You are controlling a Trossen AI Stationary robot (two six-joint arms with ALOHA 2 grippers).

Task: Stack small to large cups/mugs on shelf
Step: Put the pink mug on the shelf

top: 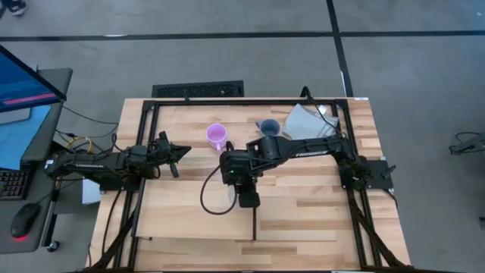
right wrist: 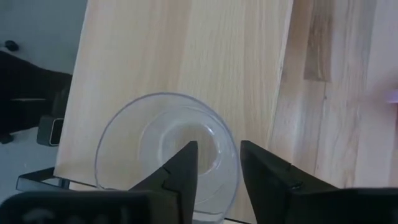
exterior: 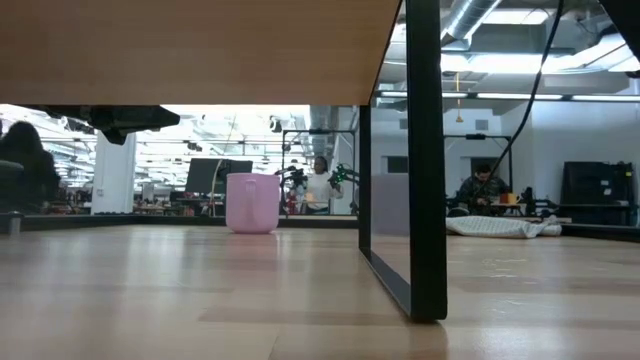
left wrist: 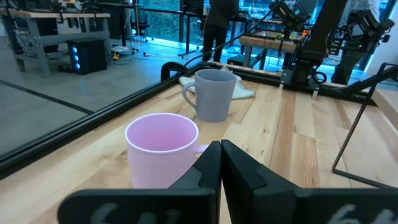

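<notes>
The small clear cup (right wrist: 165, 146) stands upright on the pale shelf board (top: 303, 216), near its right end. My right gripper (right wrist: 219, 149) hangs over it, pointing down, slightly open, with one finger inside the cup and one outside its wall; it also shows in the high view (top: 244, 199). The pink mug (top: 217, 136) and the blue-grey mug (top: 267, 127) stand upright on the tabletop behind the shelf. My left gripper (top: 184, 152) is shut and empty, just left of the pink mug (left wrist: 163, 149). My right gripper straddles the clear cup's wall at the rim (right wrist: 236, 155) from above, one finger inside and one outside. The outer finger (right wrist: 261, 171) lies right at the rim, and a gap shows beside the inner finger (right wrist: 183, 165). I cannot tell whether either finger touches.
A grey cloth (top: 307, 121) lies at the back right, beside the blue-grey mug. A thin black strip (top: 254, 224) runs along the shelf's right end. The low view shows the shelf's underside (exterior: 190, 50) raised over the tabletop, and a black frame post (exterior: 424, 160).
</notes>
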